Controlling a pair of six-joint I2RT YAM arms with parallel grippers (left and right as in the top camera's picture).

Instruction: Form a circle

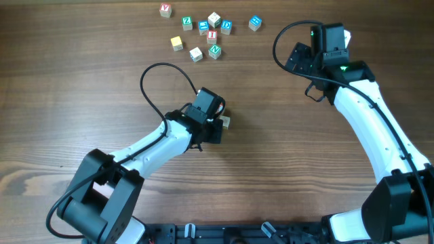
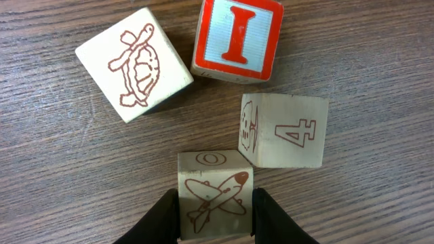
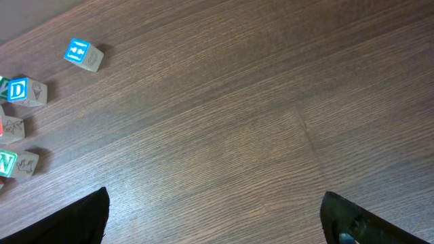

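Left gripper (image 2: 217, 198) straddles the plane cube (image 2: 215, 186) at the near edge of the circle (image 1: 225, 122), mid-table; the 4 cube (image 2: 288, 132), I cube (image 2: 237, 37) and turtle cube (image 2: 133, 64) lie ahead. Right gripper (image 3: 213, 203), jaws wide, hangs well apart.

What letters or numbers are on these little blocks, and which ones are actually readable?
"I": red-bordered block, left wrist view.
"4": cream block nearby.
"O" or "0", unclear: airplane block.
"D": blue-lettered block, right wrist view.
"Y": red-lettered block, overhead.
"Z": green-lettered block, overhead.
Remaining scattered blocks: too small or cut off.
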